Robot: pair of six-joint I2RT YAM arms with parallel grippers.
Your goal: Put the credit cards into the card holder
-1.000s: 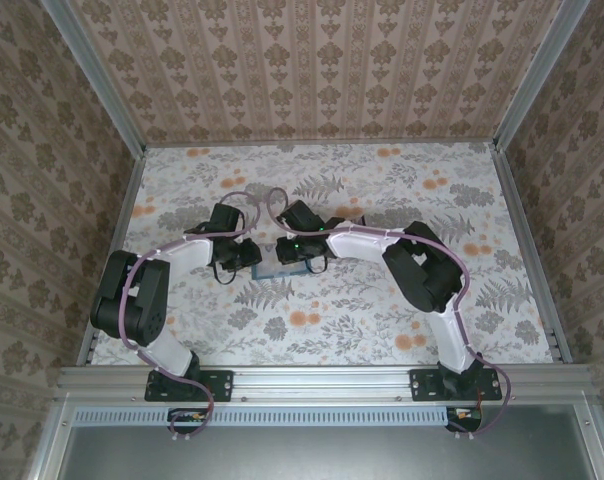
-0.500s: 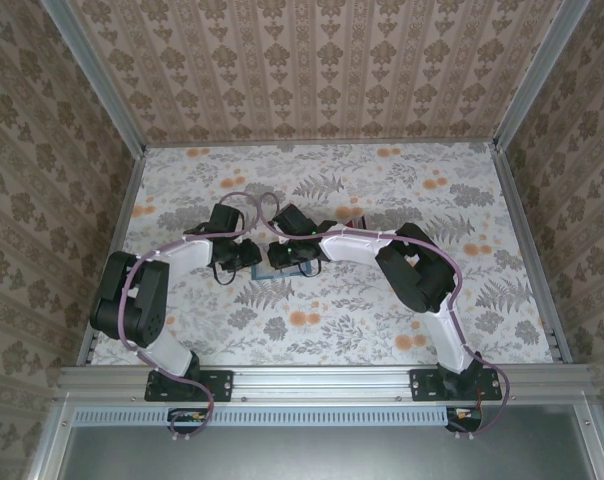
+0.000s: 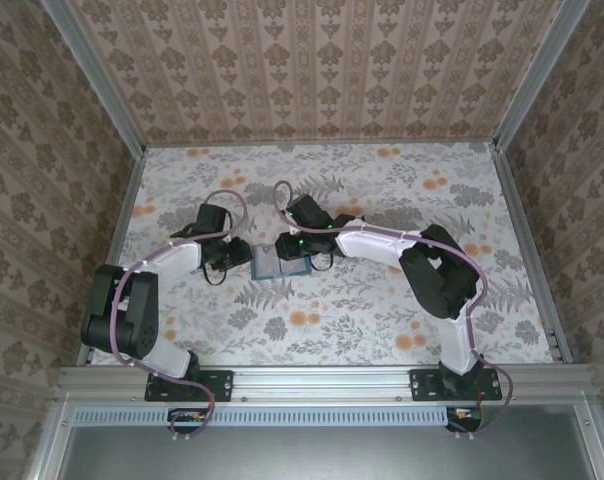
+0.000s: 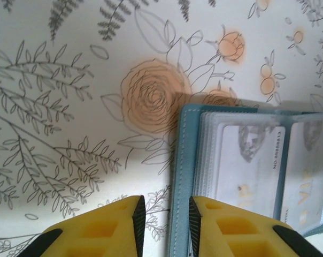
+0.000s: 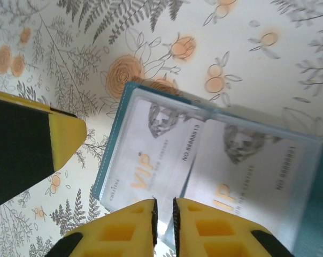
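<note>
The teal card holder lies open like a book on the floral table. Two pale greyish-white credit cards marked VIP sit in its clear sleeves, one on the left panel and one on the right panel. My right gripper hovers over the near edge of the left card, jaws only a narrow slit apart with nothing clamped. My left gripper straddles the holder's teal left edge with a clear gap, not pinching it. A card shows through the sleeve there. The left gripper's finger shows in the right wrist view.
The table has a floral cloth and is boxed in by wallpapered walls and a metal frame. Both arms meet at the middle. Bare cloth lies to the front, back and right.
The left gripper has drawn back to the left and its jaws have parted a little. The right jaws have opened slightly and the arm has risen, so more of the holder shows.
</note>
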